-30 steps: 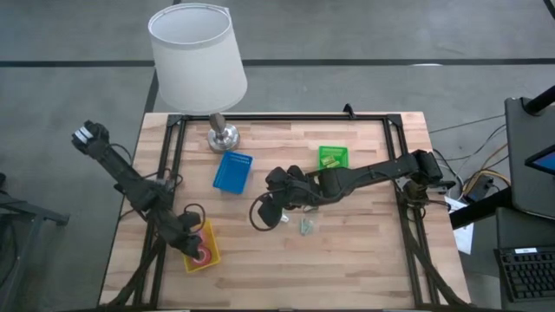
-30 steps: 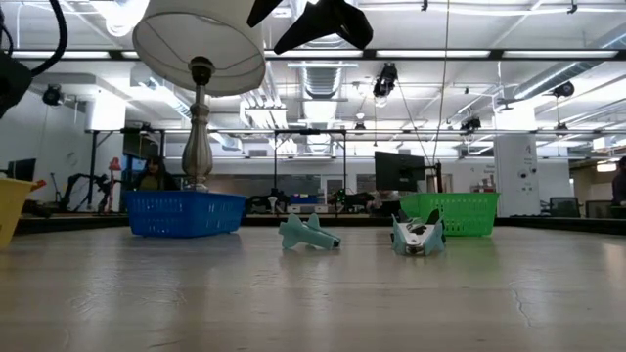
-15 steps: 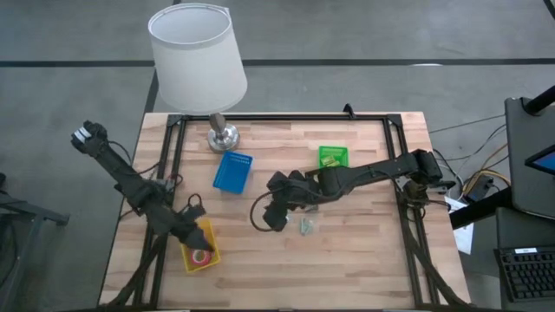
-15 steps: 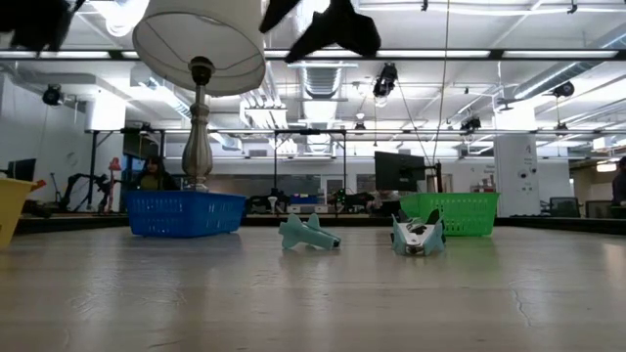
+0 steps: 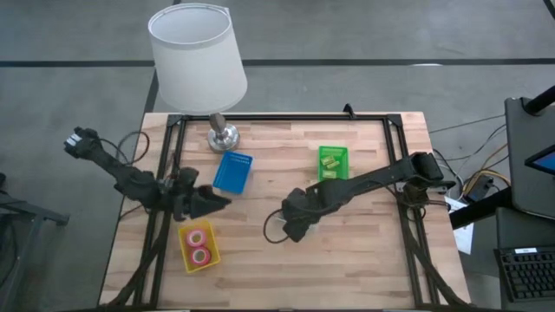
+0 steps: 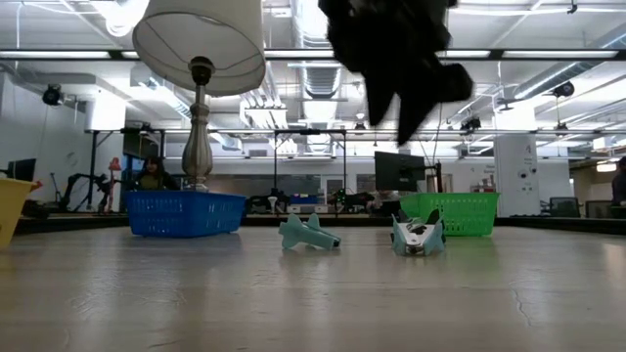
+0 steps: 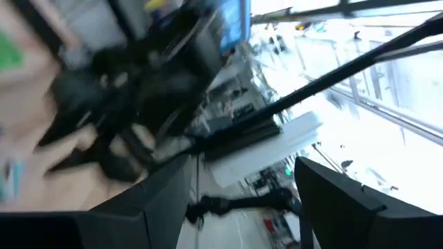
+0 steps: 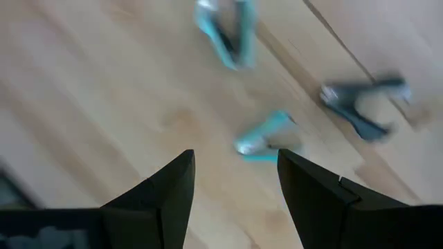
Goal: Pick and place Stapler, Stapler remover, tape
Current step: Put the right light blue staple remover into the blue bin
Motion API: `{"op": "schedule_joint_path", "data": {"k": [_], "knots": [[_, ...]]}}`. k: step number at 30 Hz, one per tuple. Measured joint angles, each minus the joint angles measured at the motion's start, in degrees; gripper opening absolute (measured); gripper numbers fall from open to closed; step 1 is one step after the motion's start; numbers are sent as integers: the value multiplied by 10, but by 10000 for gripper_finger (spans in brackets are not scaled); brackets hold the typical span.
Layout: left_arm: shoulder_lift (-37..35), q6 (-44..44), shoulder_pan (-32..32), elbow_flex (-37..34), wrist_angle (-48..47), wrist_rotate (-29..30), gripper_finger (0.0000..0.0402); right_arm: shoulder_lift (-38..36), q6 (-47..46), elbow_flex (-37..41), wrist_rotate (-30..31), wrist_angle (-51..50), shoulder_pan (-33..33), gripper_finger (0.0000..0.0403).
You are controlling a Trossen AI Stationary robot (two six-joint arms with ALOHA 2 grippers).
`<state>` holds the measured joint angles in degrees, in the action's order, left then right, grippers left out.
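Two small rolls of tape [image 5: 199,245], one red and one pink, lie flat in the yellow tray [image 5: 186,257] near the table's left near corner. My left gripper [image 5: 215,201] hovers open beyond that tray, pointing toward the table's right; its wrist view is blurred. My right gripper [image 8: 235,190] hangs open over mid-table, above two small teal tools [image 8: 266,142] [image 8: 228,31] and a dark one [image 8: 363,109] lying on the wood. In the low view the teal tools [image 6: 309,233] [image 6: 418,235] rest on the table under the right gripper [image 6: 396,59]. The arm hides them in the high view.
A blue tray [image 5: 232,172] sits left of centre and a green tray [image 5: 332,160] right of centre, both toward the far side. A lamp base [image 5: 222,136] with a large white shade [image 5: 196,54] stands at the far left. Bare wood lies along the near edge.
My left gripper has risen off the yellow tray, moved toward the far edge and the right, and turned to point right; two rolls now show in the tray. My right gripper has shifted right and toward the near edge and dropped lower over the teal tools.
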<state>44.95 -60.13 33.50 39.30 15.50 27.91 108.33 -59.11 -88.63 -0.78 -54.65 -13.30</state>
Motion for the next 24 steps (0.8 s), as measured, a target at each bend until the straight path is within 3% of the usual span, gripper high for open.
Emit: {"op": "schedule_joint_path", "data": {"k": [6, 10, 24], "knots": [[26, 98, -18, 82, -3, -26, 259, -1, -77, 57, -41, 1, 10, 203], [44, 138, -22, 118, -38, -41, 259, 0, -108, 96, -27, 7, 10, 202], [72, 137, -32, 130, -76, -44, 259, 0, -192, 185, -92, 140, 29, 144]]}}
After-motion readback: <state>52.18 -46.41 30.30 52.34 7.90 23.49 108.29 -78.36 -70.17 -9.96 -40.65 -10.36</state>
